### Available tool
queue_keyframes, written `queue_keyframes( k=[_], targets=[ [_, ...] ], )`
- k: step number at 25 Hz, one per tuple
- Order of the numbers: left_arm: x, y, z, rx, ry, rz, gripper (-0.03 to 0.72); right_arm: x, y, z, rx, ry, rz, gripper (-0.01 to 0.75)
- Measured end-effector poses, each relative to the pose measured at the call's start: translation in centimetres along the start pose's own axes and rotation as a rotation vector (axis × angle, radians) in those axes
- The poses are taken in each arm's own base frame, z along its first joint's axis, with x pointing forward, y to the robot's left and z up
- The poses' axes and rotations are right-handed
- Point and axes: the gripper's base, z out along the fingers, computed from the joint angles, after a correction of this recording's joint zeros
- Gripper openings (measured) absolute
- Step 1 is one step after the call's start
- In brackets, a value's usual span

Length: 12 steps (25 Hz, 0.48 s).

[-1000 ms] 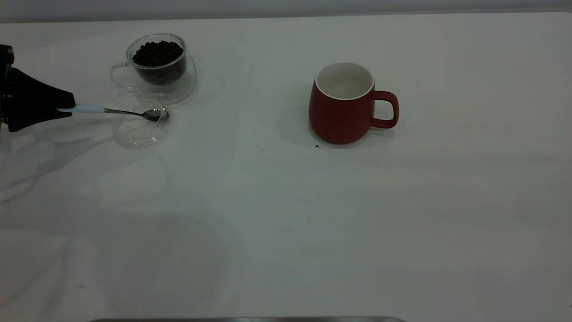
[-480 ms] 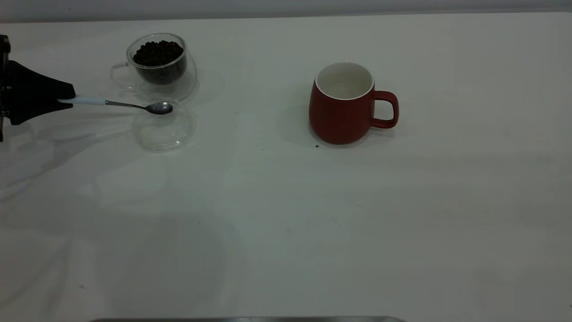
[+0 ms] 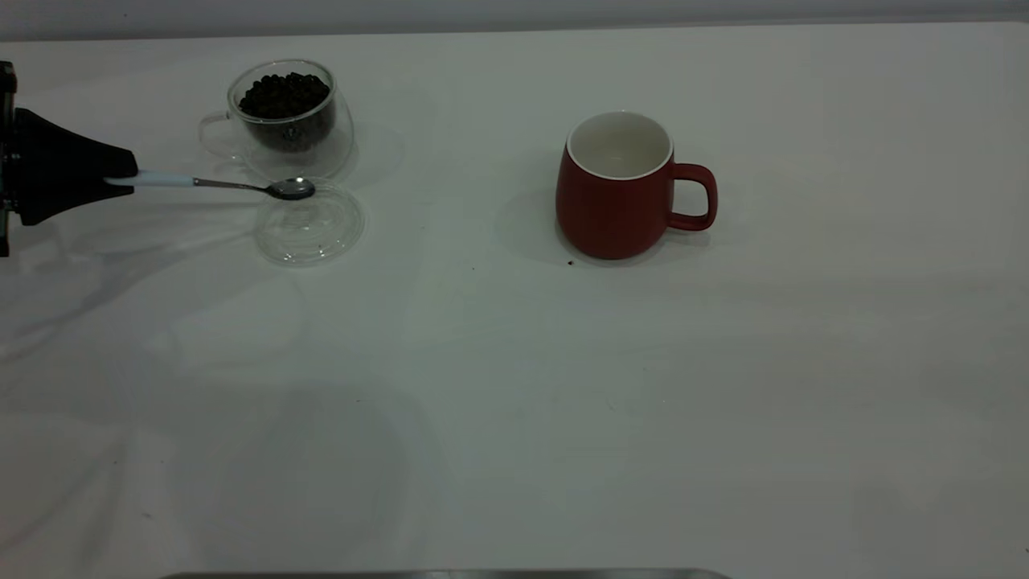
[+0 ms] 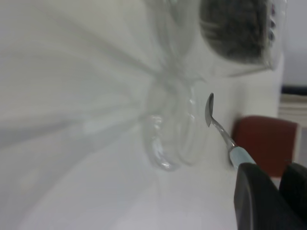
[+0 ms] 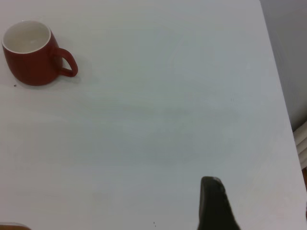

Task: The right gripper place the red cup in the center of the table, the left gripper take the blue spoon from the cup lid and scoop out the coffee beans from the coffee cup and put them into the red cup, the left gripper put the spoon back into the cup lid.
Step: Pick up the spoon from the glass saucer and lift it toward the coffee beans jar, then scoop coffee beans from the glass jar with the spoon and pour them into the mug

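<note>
Exterior view: the black left gripper (image 3: 112, 181) at the white worktop's (image 3: 514, 386) left edge has its fingers clamped on the pale-blue-handled metal spoon (image 3: 229, 185), bowl above the clear glass lid (image 3: 309, 225), beside the bean-filled glass cup (image 3: 285, 121). The dark red mug (image 3: 619, 189) stands mid-worktop.

Left wrist view: the spoon (image 4: 218, 127) hangs over the lid (image 4: 172, 129).

Right wrist view: the right gripper's one visible finger (image 5: 216, 203) lies well away from the mug (image 5: 31, 52); its opening cannot be told.

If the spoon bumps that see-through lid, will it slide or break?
The cup lid looks like thin smooth glass lying flat on the table, so it would probably slide easily. It likely chips if knocked hard. It seems light.
</note>
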Motion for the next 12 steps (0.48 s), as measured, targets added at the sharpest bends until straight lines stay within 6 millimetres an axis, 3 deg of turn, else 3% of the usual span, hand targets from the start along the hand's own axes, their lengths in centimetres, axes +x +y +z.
queue_keyframes(
  k=[6, 12],
  targets=[
    [0.2, -1.4, -0.2, 0.130, 0.036, -0.014, 0.124, 0.0, 0.0, 0.0, 0.000, 0.000, 0.000, 0.480],
    [-1.1, -4.3, -1.8, 0.108, -0.004, 0.081, 0.124, 0.0, 0.0, 0.0, 0.000, 0.000, 0.000, 0.480]
  ],
)
